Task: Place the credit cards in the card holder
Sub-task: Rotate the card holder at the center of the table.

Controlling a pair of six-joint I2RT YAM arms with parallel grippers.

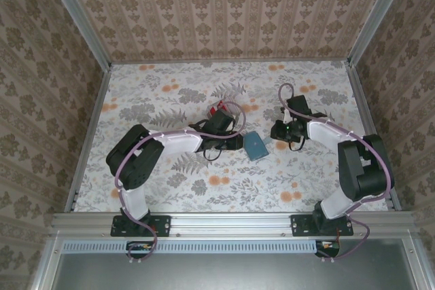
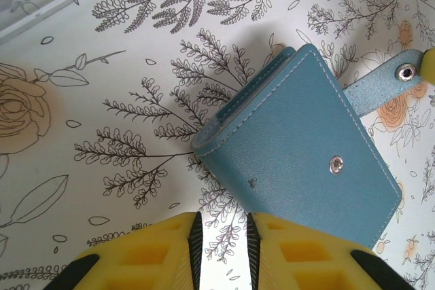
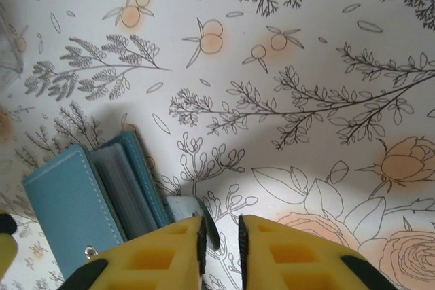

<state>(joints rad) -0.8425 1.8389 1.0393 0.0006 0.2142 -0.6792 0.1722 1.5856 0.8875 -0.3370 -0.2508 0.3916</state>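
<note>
teal card holder (image 1: 255,146) flat, strap unsnapped; red-and-white credit cards (image 1: 220,108) apart
</note>
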